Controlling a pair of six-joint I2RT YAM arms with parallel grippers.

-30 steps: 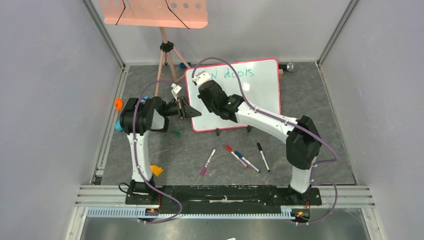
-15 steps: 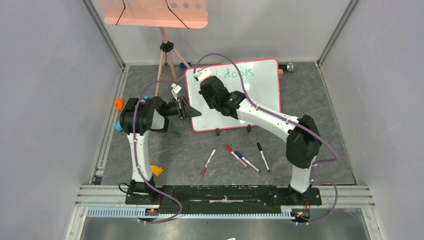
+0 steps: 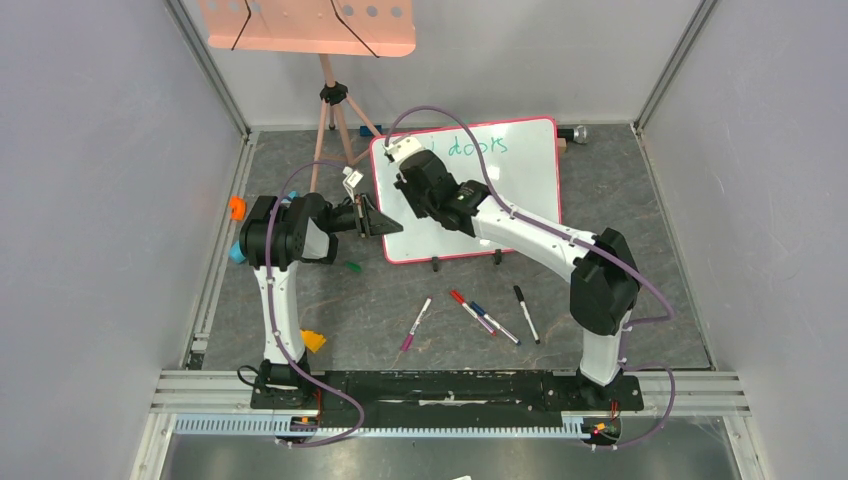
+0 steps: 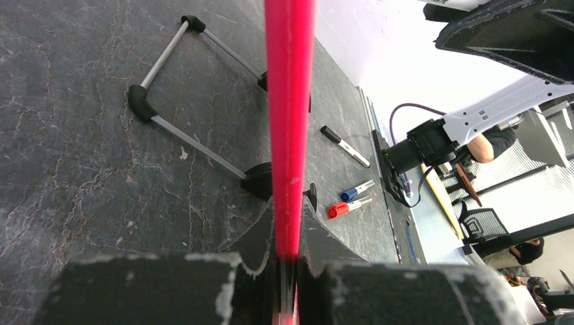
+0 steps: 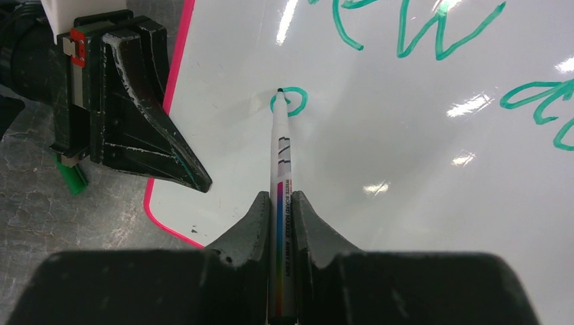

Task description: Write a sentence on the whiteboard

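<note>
Right wrist view: marker is clenched in right gripper, long axis pointing ahead, tip at 1 green "o" opening line 2 of the sentence. Remaining writing space lies rightward. Whiteboard, standing far-centre on the surface, is grasped at its left frame by left gripper.

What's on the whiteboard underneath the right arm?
From above, the right gripper hides the whiteboard's left part; only green "doors" shows. Its wrist view reveals "ew" and a small "o" at the marker tip.
</note>
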